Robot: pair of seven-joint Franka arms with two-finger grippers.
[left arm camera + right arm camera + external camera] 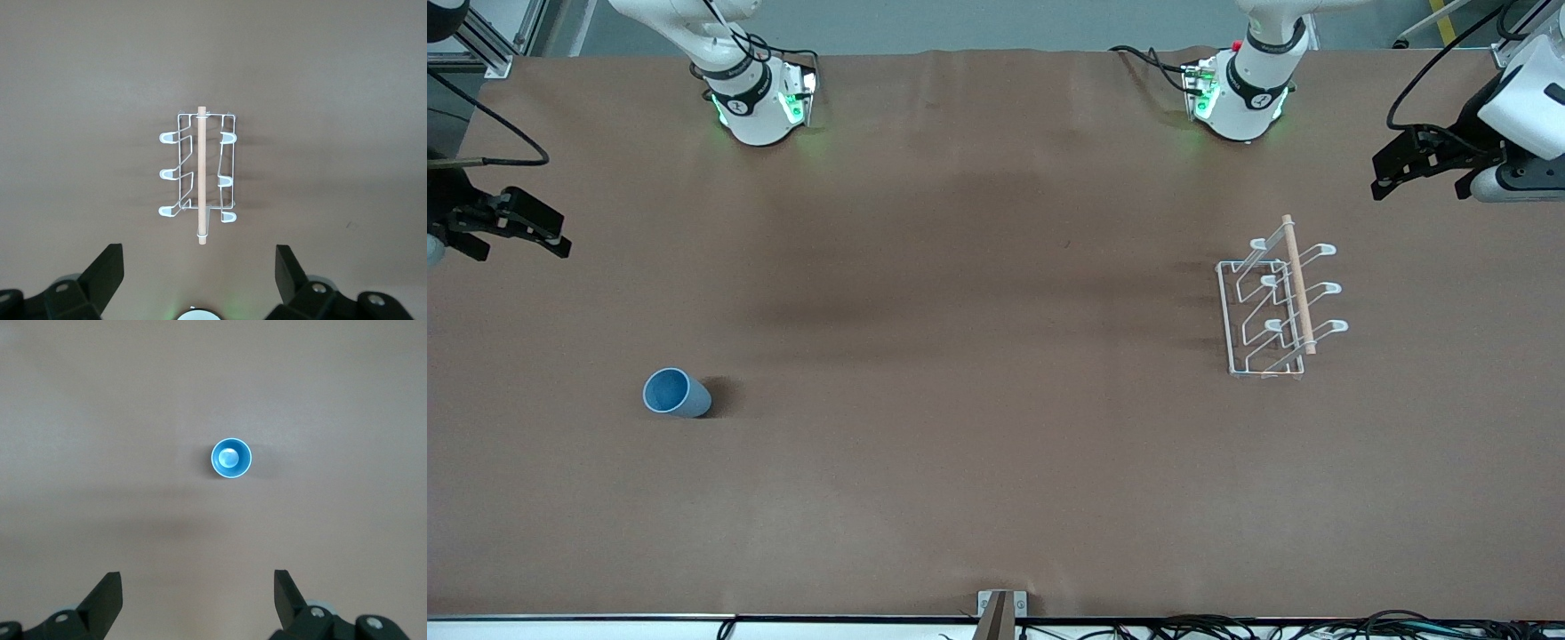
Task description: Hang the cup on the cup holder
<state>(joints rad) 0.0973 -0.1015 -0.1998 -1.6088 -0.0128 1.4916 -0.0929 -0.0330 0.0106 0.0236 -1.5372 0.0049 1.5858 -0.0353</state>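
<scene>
Cup (677, 393) upright on table (960, 462), rack (1279, 307) well apart. Left hand (1423, 173) & right hand (511, 231) wide open, empty.

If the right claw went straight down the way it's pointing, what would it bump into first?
Probably the bare table. The open right claw looks down with the cup ahead of its fingers, not between them, though depth is unclear.

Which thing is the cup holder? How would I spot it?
Look at the brown table, toward the left arm's end. The cup holder is the white wire rack there. Unlike the blue cup standing at the right arm's end, it has looped prongs and a wooden dowel on top.
</scene>
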